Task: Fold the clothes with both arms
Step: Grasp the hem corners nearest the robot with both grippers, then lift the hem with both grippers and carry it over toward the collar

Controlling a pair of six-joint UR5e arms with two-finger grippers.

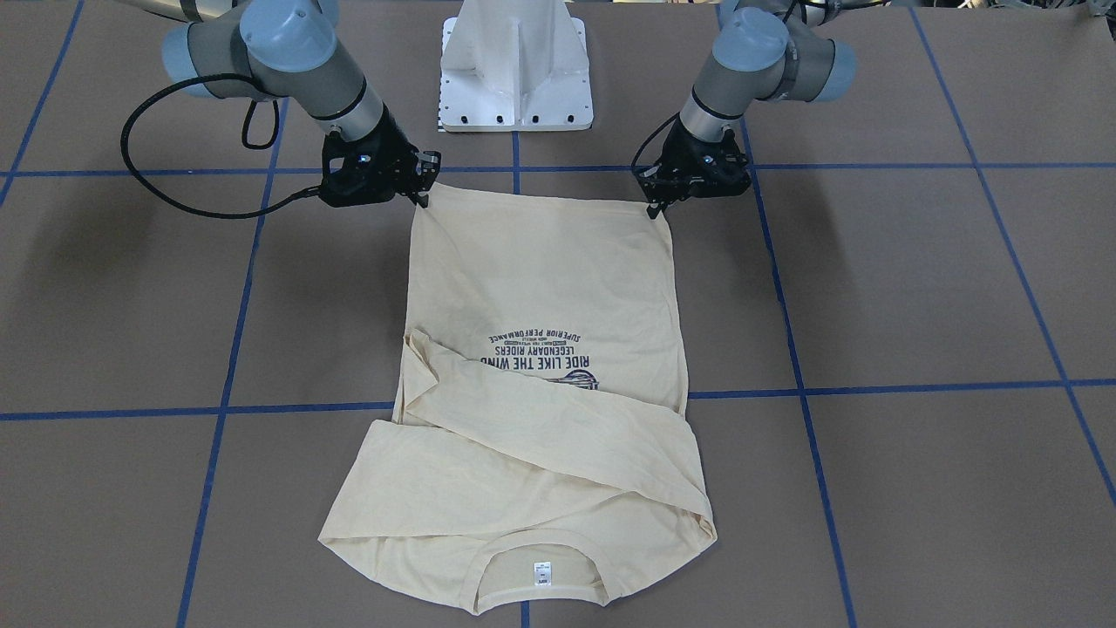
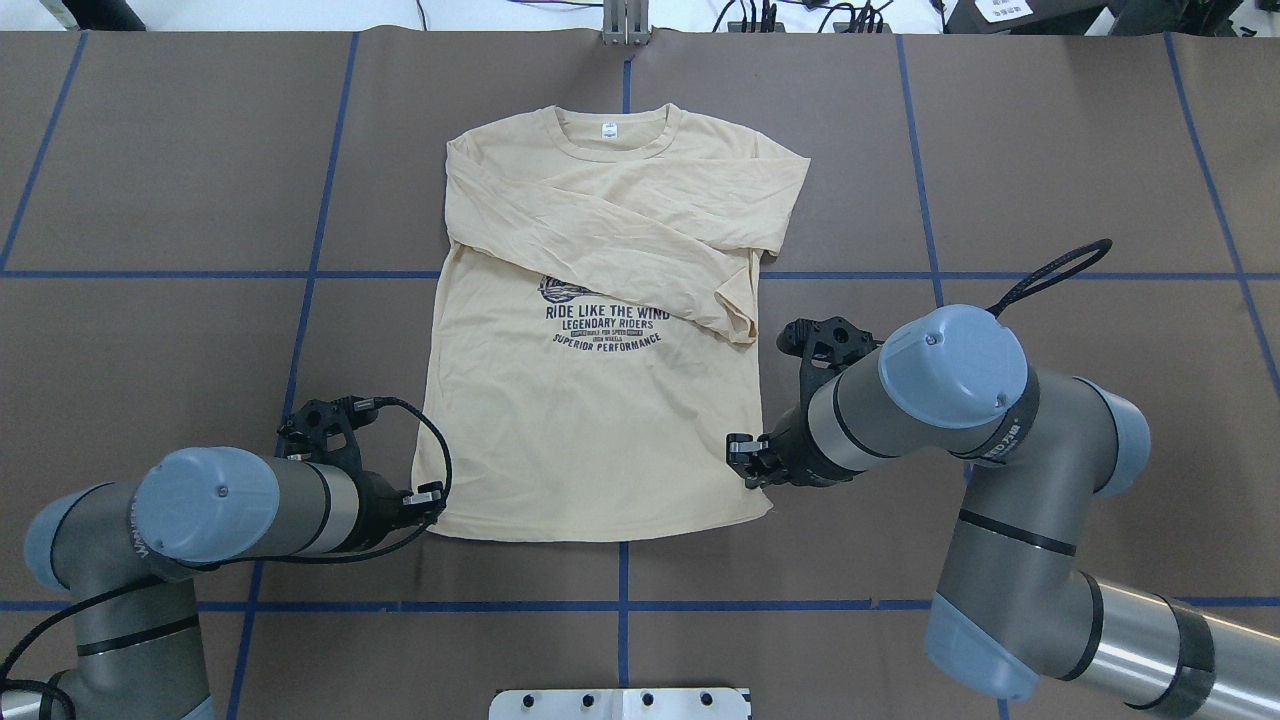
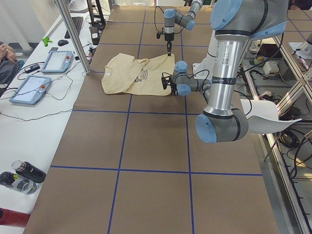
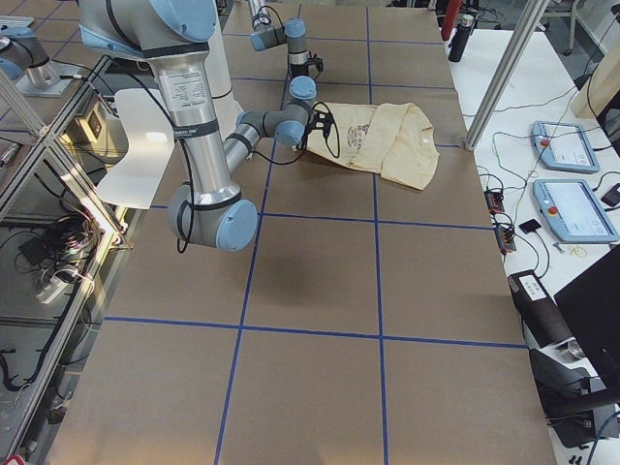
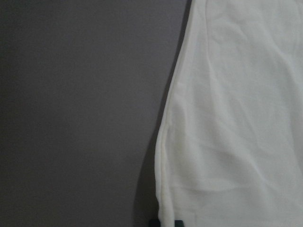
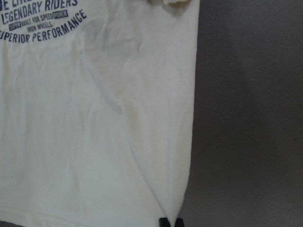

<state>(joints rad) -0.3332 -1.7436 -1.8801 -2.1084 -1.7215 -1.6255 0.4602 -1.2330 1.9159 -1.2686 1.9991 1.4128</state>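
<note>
Lying flat and print-up on the brown table (image 2: pixel 1000 150), the T-shirt (image 2: pixel 590 430) is spread in the middle, with its collar away from the robot and its hem (image 2: pixel 600 530) nearest the base. Both sleeves (image 2: pixel 620 235) are crossed over the chest. The left gripper (image 2: pixel 428 503) is set at one hem corner and the right gripper (image 2: pixel 745 462) at the other. Each is seen with its fingers drawn together, apparently pinched on the cloth.

A hem-to-collar fold is judged to be the step in hand. It is best done with both corners lifted together and level, then carried forward at one pace so that the hem is held taut and square. The corners should be laid down just short of the neck tag (image 2: pixel 607 130), without the crossed sleeves being dragged.
</note>
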